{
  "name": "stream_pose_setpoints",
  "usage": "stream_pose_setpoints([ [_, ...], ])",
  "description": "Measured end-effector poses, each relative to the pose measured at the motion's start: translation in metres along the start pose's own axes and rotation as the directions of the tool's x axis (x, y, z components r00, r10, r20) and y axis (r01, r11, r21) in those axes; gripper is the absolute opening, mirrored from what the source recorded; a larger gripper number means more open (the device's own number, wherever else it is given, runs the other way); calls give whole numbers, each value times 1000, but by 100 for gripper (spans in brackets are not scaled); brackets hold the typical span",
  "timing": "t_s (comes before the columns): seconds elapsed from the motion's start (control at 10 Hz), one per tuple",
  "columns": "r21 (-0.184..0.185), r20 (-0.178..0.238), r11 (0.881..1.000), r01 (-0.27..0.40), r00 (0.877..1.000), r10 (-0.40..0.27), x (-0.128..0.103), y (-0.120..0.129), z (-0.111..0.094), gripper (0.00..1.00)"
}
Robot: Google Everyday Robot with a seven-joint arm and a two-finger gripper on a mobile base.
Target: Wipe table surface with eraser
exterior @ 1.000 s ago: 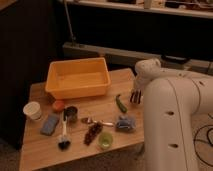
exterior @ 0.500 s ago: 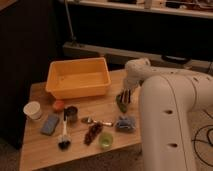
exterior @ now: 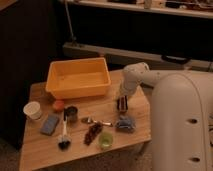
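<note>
Table surface [exterior: 42, 150], a light-brown wooden top, fills the lower left of the view. On its far side sits an orange bin [exterior: 79, 78]. Left front lie a white cup [exterior: 33, 110] and a grey-blue eraser [exterior: 50, 124]; a green cup [exterior: 105, 140] sits at the front. The gripper [exterior: 122, 104] hangs low over the right part, beside the bin; whether it is spread or pressed together, I cannot tell.

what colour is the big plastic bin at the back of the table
Orange-yellow: the rectangular plastic bin shows best in the camera view, left of the gripper.
</note>
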Motion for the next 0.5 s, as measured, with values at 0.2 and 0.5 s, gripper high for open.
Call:
stream_pose_setpoints([
  [0.2, 11, -16, 1000, -6, 1000, 6, 14, -19, -5, 0],
  [0.5, 46, -7, 997, -67, 998, 67, 14, -54, -9, 0],
])
